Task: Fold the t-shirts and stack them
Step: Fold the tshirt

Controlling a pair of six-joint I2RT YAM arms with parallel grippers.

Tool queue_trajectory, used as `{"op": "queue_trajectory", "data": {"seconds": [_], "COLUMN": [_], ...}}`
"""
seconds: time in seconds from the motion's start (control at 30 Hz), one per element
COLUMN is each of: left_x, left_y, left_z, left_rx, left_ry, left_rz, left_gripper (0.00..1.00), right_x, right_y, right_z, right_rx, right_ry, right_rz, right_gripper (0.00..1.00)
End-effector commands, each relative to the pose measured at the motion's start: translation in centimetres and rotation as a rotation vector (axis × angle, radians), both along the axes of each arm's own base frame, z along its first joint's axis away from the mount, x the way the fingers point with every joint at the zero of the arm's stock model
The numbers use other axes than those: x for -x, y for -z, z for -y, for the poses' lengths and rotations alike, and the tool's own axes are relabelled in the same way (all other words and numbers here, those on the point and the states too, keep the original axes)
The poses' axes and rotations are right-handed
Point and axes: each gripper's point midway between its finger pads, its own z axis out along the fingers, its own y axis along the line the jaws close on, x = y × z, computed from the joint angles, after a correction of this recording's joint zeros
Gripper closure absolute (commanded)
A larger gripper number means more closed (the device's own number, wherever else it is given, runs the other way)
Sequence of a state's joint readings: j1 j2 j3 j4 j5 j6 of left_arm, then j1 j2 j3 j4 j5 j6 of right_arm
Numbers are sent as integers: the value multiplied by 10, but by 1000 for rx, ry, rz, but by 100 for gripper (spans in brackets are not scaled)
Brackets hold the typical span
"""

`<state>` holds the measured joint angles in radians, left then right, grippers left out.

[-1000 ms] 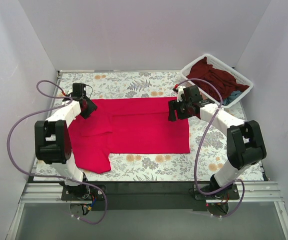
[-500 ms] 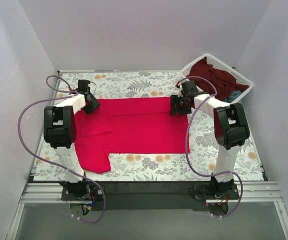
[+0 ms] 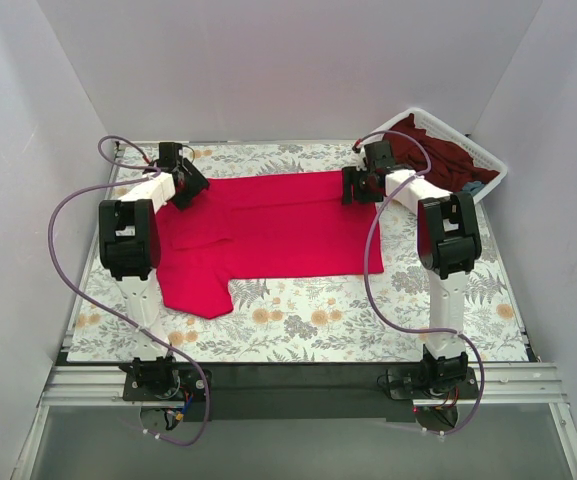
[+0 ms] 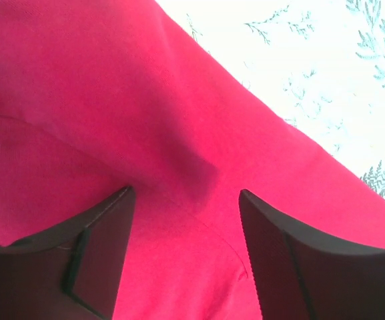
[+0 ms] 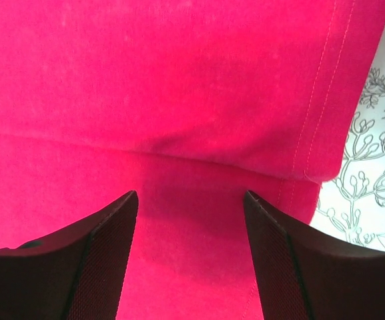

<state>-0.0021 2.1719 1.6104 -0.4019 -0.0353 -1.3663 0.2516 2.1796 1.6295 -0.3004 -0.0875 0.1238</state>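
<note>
Your left gripper and right gripper sit low at the two far corners of the crimson t-shirt. The shirt lies spread across the floral table cover, with one sleeve trailing toward the near left. Both wrist views show you jaws spread wide, with red cloth under the gap. A maroon t-shirt is heaped in the white basket at the far right, and teal cloth peeks out beside it.

A t-shirt lies spread across the table, the left gripper over its far-left corner, the right gripper over its far-right corner. Behind and to the right, a basket holds more t-shirts.
</note>
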Motion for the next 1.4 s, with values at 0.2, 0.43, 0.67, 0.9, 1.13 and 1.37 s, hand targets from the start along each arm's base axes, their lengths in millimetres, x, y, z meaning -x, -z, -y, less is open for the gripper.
{"op": "queue_trajectory", "data": {"seconds": [0.2, 0.43, 0.67, 0.9, 1.13, 1.37], "left_x": [50, 171, 232, 223, 228, 240], "left_y": [-91, -62, -38, -19, -3, 14], "left_z": [-24, -62, -89, -91, -99, -103], "left_rx": [-105, -172, -181, -181, -232, -266], "left_ry": [-77, -241, -337, -271, -264, -252], "left_rz": [67, -116, -189, -183, -236, -317], "left_gripper": [28, 37, 43, 47, 52, 53], "right_x": [61, 157, 207, 226, 224, 227], "right_y": [-54, -44, -34, -17, -20, -15], "right_z": [-12, -11, 6, 10, 13, 17], "right_rx": [8, 41, 43, 37, 53, 64], "right_ry": [-93, -161, -170, -150, -138, -117], "right_rz": [16, -90, -143, -202, -187, -200], "right_gripper": [27, 27, 34, 39, 39, 39]}}
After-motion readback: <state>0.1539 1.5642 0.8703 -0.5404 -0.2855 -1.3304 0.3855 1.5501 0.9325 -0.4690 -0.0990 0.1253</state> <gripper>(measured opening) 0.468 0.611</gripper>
